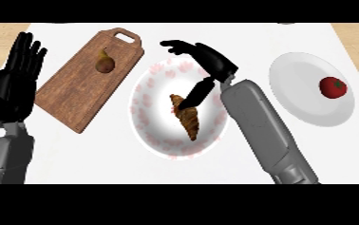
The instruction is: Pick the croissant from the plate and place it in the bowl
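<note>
Over the bowl (151, 124): right hand (210, 60) is hovering open, thumb near croissant (186, 116).
Risk: thumb is possibly nudging it aside as the hand withdraws.

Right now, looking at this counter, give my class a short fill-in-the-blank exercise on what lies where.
1. The croissant lies in the patterned ____.
2. The pear sits on the wooden ____.
3. The plain white plate at the right holds a ____.
4. The right hand is above the croissant; the left hand rests ____.

Missing words: bowl; cutting board; tomato; open
</note>
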You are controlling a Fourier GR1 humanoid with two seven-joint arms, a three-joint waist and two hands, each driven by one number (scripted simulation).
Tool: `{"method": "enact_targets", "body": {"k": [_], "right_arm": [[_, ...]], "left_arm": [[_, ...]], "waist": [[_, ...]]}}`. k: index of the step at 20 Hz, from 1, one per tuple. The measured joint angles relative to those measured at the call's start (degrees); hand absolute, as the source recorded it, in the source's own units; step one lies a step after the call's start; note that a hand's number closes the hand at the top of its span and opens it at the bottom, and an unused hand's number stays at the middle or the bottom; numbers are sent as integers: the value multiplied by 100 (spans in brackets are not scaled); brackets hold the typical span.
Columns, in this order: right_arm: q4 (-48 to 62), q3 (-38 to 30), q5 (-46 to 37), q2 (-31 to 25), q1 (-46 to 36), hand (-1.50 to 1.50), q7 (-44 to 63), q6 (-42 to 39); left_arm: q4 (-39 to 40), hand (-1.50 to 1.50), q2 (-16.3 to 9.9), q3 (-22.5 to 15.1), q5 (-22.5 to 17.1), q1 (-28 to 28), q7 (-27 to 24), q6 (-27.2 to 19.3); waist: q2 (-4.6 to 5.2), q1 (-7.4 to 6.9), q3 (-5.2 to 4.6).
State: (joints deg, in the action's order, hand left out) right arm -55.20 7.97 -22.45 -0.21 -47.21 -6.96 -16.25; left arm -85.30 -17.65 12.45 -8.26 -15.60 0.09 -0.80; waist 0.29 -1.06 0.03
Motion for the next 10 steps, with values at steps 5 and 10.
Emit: {"method": "enact_targets", "body": {"k": [5,10], "right_arm": [[372,-786,405,-199,-269,-150,-203,341],[1172,-1600,838,-841,-735,-150,-426,184]], "left_arm": [[-60,0,74,-49,67,13,9,-75],[13,0,68,-35,69,43,-87,-11]], "waist": [[0,18,0],[19,-17,0]]}}
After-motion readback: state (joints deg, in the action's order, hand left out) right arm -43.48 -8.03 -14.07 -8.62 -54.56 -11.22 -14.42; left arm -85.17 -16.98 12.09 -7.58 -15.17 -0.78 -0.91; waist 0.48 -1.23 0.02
